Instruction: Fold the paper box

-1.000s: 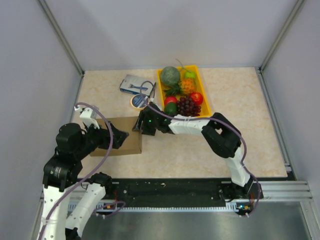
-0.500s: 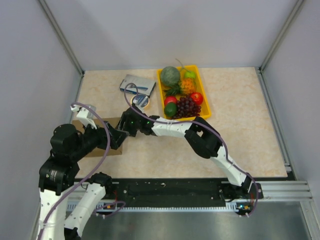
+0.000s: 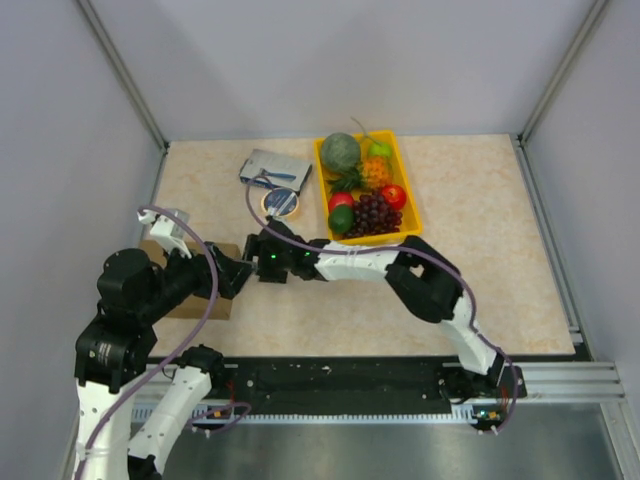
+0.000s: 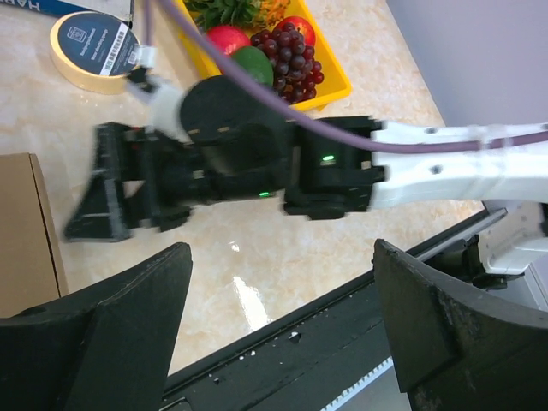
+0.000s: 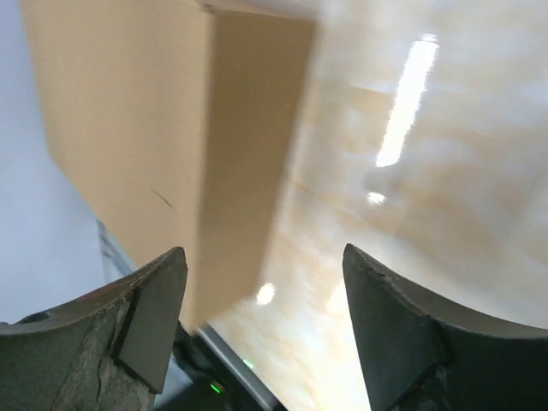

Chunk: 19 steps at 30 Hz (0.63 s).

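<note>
the paper box (image 5: 128,111) is set at 8 o'clock on the counter (image 3: 480,200); left fingers (image 4: 111,342) and right fingers (image 5: 394,325) are spread, empty, by its 3 o'clock edge, likely for pressing.

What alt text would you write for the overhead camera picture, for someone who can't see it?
Two robot arms meet at a brown paper box at the left of the table, the left gripper and right gripper both open near its right edge. Behind sit a yellow tray of fruit, a tape roll and a blue-grey packet.
</note>
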Tool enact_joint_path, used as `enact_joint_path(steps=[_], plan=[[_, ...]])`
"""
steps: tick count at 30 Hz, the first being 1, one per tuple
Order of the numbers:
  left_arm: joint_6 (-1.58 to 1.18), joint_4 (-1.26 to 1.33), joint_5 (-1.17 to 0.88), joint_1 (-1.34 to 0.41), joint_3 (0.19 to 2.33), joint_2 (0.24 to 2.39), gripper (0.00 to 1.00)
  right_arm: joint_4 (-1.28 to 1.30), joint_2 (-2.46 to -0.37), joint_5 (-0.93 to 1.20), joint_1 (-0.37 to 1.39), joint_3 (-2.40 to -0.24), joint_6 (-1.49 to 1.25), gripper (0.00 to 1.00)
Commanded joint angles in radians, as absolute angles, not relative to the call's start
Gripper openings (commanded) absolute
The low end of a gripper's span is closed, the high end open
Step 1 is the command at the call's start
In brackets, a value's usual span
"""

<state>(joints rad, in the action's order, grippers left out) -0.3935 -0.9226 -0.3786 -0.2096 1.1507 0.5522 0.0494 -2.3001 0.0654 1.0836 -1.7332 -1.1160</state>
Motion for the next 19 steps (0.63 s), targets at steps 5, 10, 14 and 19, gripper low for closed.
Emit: enact_joint_path(steps=[5,10,14,19], plan=[[-0.408,-0.816,-0.353,-0.21,1.195,0.587,0.91,0.236,-1.522,-0.05,0.873,-1.264,-0.639,0.76],[-0.417,-0.694,-0.374,-0.21,1.167,0.626,0.93,0.697,-1.056,-0.338,0.808,-1.088,-0.47,0.89],[-0.397,-0.658,-0.341,-0.212,1.178,0.678,0.94,0.917,-0.723,-0.468,0.81,-1.11,-0.422,0.99],[-0.387,-0.588,-0.414,-0.21,1.215,0.684,0.95,0.971,-0.398,-0.458,0.808,-1.242,-0.393,0.99]])
